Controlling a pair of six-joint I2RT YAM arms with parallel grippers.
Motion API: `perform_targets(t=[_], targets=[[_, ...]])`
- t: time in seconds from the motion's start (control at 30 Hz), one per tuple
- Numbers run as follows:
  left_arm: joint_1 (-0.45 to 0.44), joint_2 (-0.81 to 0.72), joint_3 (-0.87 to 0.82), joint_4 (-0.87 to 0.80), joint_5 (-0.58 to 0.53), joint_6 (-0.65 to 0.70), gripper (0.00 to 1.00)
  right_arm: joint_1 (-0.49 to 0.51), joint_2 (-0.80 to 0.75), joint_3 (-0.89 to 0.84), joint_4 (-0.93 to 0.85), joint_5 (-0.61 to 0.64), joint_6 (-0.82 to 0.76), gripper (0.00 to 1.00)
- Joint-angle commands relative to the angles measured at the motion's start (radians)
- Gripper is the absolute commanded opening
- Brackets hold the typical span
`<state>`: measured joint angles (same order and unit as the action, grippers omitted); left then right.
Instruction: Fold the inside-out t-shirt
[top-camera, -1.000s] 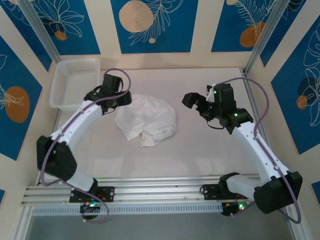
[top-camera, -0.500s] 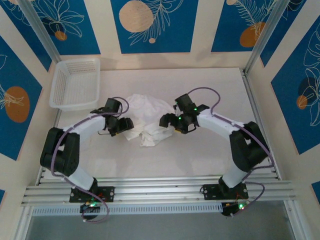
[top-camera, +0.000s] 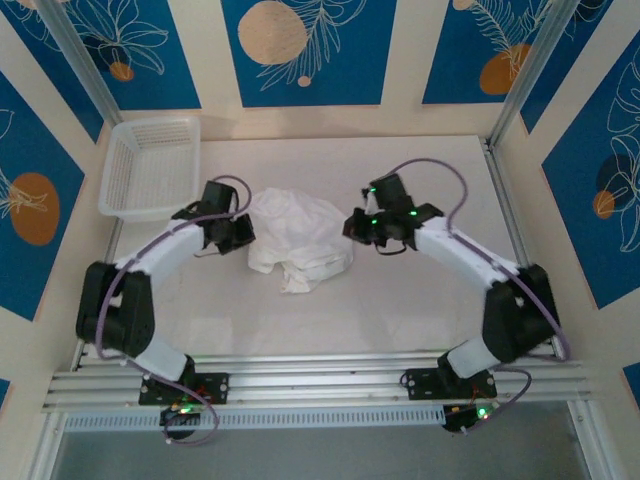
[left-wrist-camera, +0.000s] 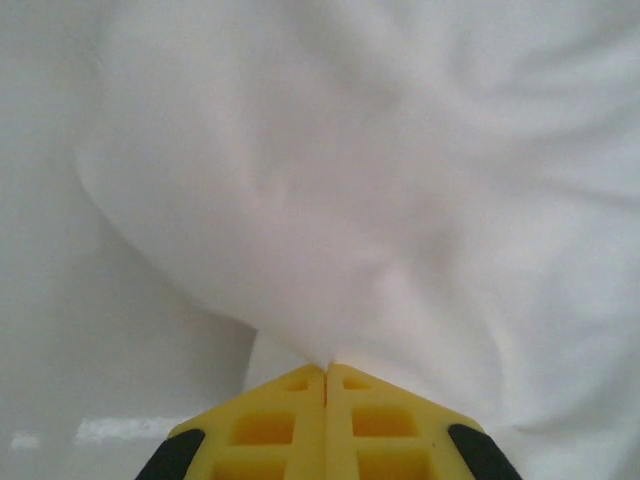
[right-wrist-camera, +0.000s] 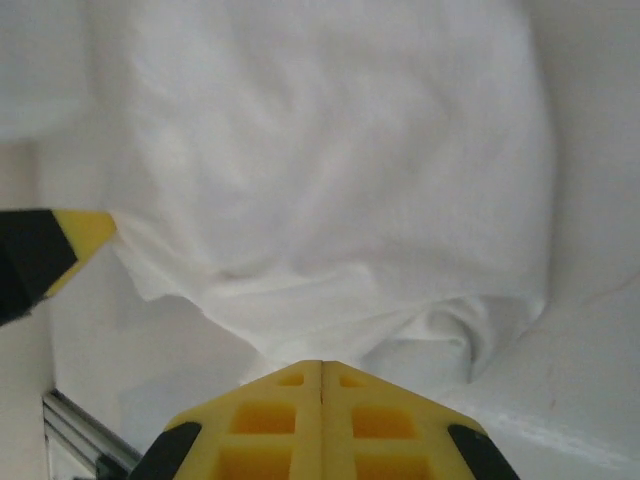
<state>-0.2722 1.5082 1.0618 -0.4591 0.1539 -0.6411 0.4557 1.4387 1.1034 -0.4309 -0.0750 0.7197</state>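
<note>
- Task status: the inside-out t-shirt (top-camera: 300, 232) lies as a crumpled heap on the worktop (top-camera: 420, 300), between the two hands. No fold is made, and the garment is not yet spread flat.
- Left hand (left-wrist-camera: 325, 372): clenched, with the shirt's edge drawn to a peak at its tips. The heap lies directly ahead of it.
- Right hand (right-wrist-camera: 322, 368): clenched likewise on a bunched fold at the opposite side. How much cloth sits between the pads cannot be confirmed.
- Change: one second earlier both hands stood off from the heap, released. Both have now closed at its edges, and the heap's outline is little altered.
- Remaining, as judged: lift, spread, then fold.
</note>
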Motion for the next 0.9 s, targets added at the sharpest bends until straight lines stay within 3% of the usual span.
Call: perform_targets(t=[0.0,0.03,0.17,0.23,0.4,0.53,0.63,0.7,0.73,0.77,0.87], targets=[[0.011,-0.147,0.128,-0.11,-0.072,0.081,0.0,-0.013,-0.111,0.018,-0.073,0.072,-0.078,0.0],[0.011,-0.168,0.156,-0.13,-0.077,0.094,0.0,0.003,-0.116,0.027,-0.088,0.085,-0.095,0.0],[0.01,-0.216,0.199,-0.14,-0.035,0.111,0.0,0.147,-0.06,0.017,-0.048,0.149,-0.06,0.35],[0.008,-0.228,0.196,-0.132,-0.022,0.104,0.0,0.252,0.003,0.006,0.013,0.188,-0.054,0.46],[0.005,-0.235,0.186,-0.143,-0.04,0.106,0.0,0.415,0.237,0.085,0.033,0.363,0.013,0.53],[0.004,-0.224,0.196,-0.173,-0.067,0.128,0.0,0.467,0.394,0.144,0.09,0.348,0.102,0.64],[0.004,-0.221,0.203,-0.199,-0.108,0.126,0.0,0.495,0.506,0.219,0.011,0.404,0.153,0.71],[0.006,-0.224,0.207,-0.225,-0.158,0.11,0.0,0.5,0.544,0.238,-0.019,0.427,0.153,0.66],[0.008,-0.224,0.214,-0.241,-0.184,0.1,0.0,0.497,0.545,0.231,-0.026,0.44,0.149,0.56],[0.013,-0.222,0.224,-0.258,-0.203,0.087,0.0,0.489,0.533,0.216,-0.029,0.446,0.146,0.38],[0.044,-0.198,0.268,-0.302,-0.209,0.074,0.0,0.45,0.423,0.145,-0.008,0.436,0.089,0.01]])
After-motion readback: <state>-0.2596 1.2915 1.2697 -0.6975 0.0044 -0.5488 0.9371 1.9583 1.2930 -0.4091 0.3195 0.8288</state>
